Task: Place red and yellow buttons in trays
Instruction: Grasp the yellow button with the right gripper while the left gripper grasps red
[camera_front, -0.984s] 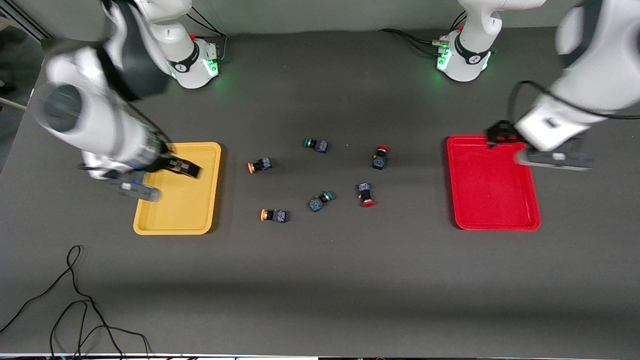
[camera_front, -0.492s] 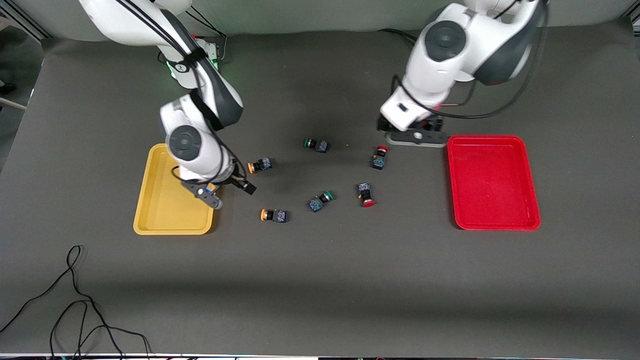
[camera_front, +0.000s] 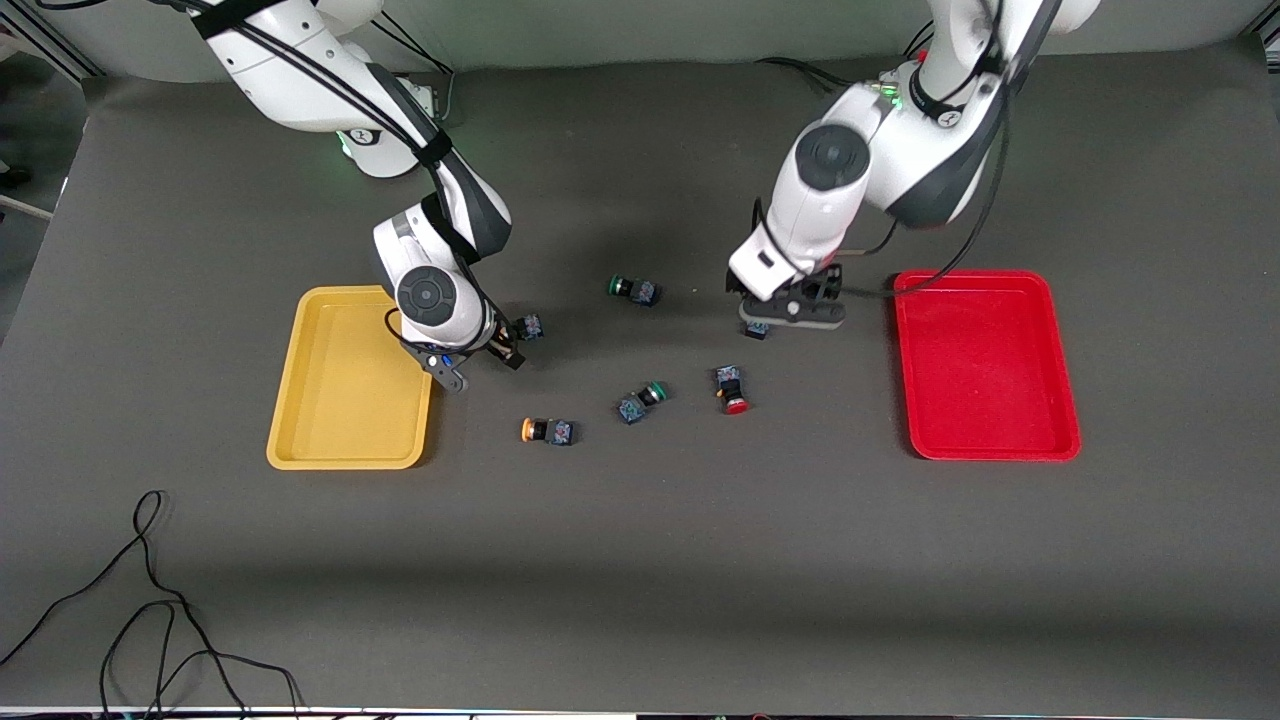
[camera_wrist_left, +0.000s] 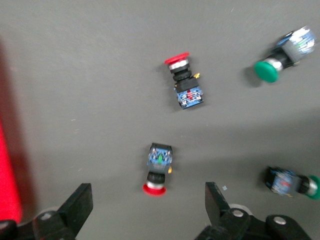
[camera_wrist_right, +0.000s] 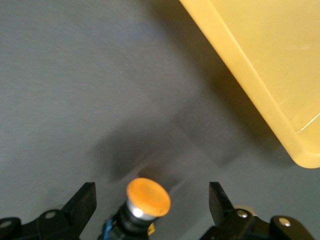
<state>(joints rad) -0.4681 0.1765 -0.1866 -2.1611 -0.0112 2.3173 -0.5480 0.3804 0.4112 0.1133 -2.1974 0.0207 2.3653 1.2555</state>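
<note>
The yellow tray (camera_front: 350, 400) lies toward the right arm's end of the table, the red tray (camera_front: 985, 365) toward the left arm's end. My right gripper (camera_front: 482, 360) is open over an orange-yellow button (camera_front: 528, 326). In the right wrist view this button (camera_wrist_right: 146, 200) lies between the open fingers (camera_wrist_right: 82, 202), beside the yellow tray (camera_wrist_right: 270, 65). My left gripper (camera_front: 790, 315) is open over a red button (camera_front: 757, 329), which the left wrist view (camera_wrist_left: 157, 170) shows between its fingers (camera_wrist_left: 80, 205). A second orange-yellow button (camera_front: 548, 431) and a second red button (camera_front: 731, 390) lie nearer the front camera.
Two green-capped buttons lie among them, one (camera_front: 633, 290) between the two arms and one (camera_front: 641, 401) beside the second red button. Both show in the left wrist view (camera_wrist_left: 282, 55) (camera_wrist_left: 292, 182). Black cables (camera_front: 150, 600) trail on the table's front corner.
Both arms have swung in from over their trays toward the middle. The right gripper now hangs over an orange-yellow button, the left gripper over a red button. No button has moved.
</note>
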